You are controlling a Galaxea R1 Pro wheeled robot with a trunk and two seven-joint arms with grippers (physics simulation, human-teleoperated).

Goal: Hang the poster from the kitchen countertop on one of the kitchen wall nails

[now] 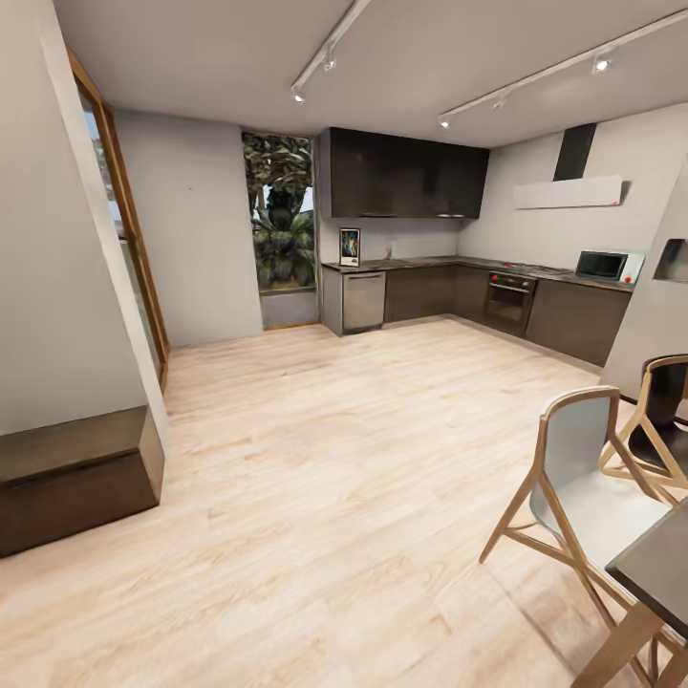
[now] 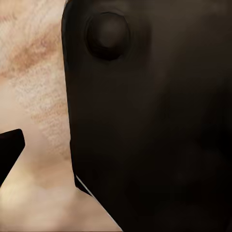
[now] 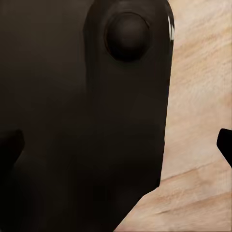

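Nearest the head camera, a dark dining table (image 1: 659,569) with wooden legs cuts into the lower right corner, with two wooden-framed chairs (image 1: 583,478) drawn up beside it. Pale wood floor (image 1: 334,478) stretches from there to the far kitchen. At the left, a low dark cabinet (image 1: 76,478) sits against a pale wall.

Across the room, the poster (image 1: 350,247) stands upright on the left end of the kitchen countertop (image 1: 430,262), just above the silver dishwasher front (image 1: 363,300) and beside a tall window (image 1: 278,212) full of greenery. The L-shaped worktop runs right past an oven (image 1: 508,300) to a microwave (image 1: 602,265). Dark upper cabinets (image 1: 406,176) hang above it. A tiny dark speck, apparently a wall nail (image 1: 190,190), shows on the grey wall left of the window.

Both wrist views show a dark robot body part close up over the wooden floor, with only a dark sliver of a finger (image 2: 8,154) of the left tool and of the right tool's finger (image 3: 225,142) at the edge; whether either tool is spread or pressed together I cannot tell.
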